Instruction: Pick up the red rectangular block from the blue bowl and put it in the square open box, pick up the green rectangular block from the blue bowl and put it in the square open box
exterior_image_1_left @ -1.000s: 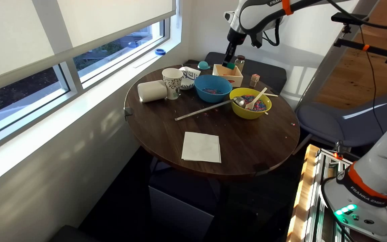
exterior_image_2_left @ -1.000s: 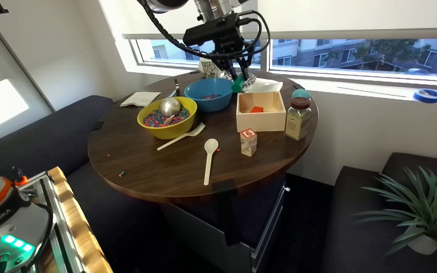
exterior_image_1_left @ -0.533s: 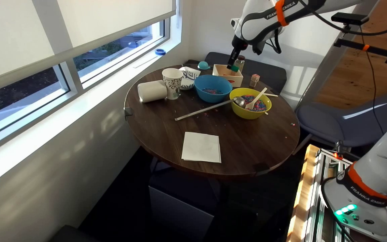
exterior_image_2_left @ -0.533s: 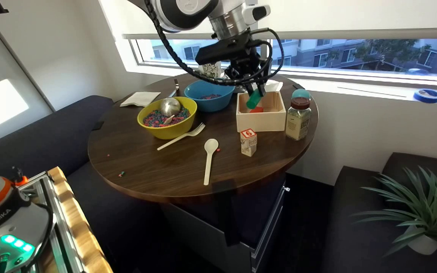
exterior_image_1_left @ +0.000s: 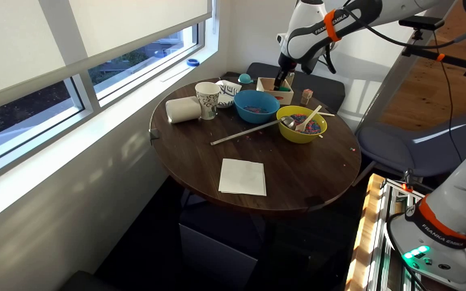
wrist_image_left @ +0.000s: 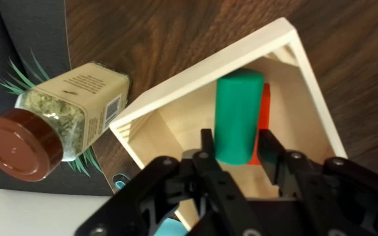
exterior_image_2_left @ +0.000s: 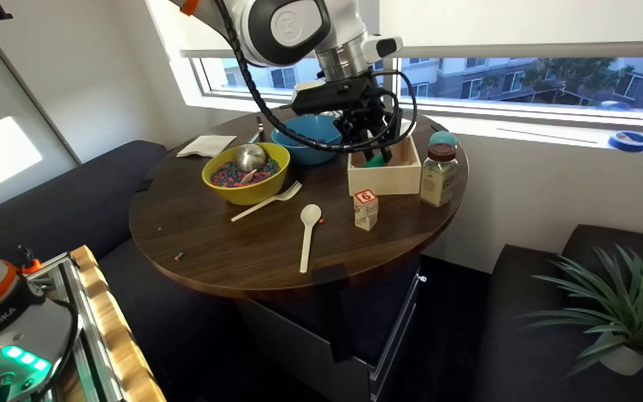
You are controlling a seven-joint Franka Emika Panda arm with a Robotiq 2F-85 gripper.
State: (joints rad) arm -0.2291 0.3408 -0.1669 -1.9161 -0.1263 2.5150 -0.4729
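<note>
Low in the wrist view, inside the square open box (wrist_image_left: 205,73) with open room left and right, the jaws are opening around the green rectangular block (wrist_image_left: 237,121) at its lower end, upper end close to the box's upper wall; the red rectangular block (wrist_image_left: 264,111) shows along its right.

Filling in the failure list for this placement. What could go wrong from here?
1. In the wrist view the green block hides part of the red block; if they overlap, the green one may settle tilted.
2. The hand reaches down into the square open box, so it might catch the rim or shift the red block on its way out.
3. The jar stands close beside the box; a sideways exit could knock it.
</note>
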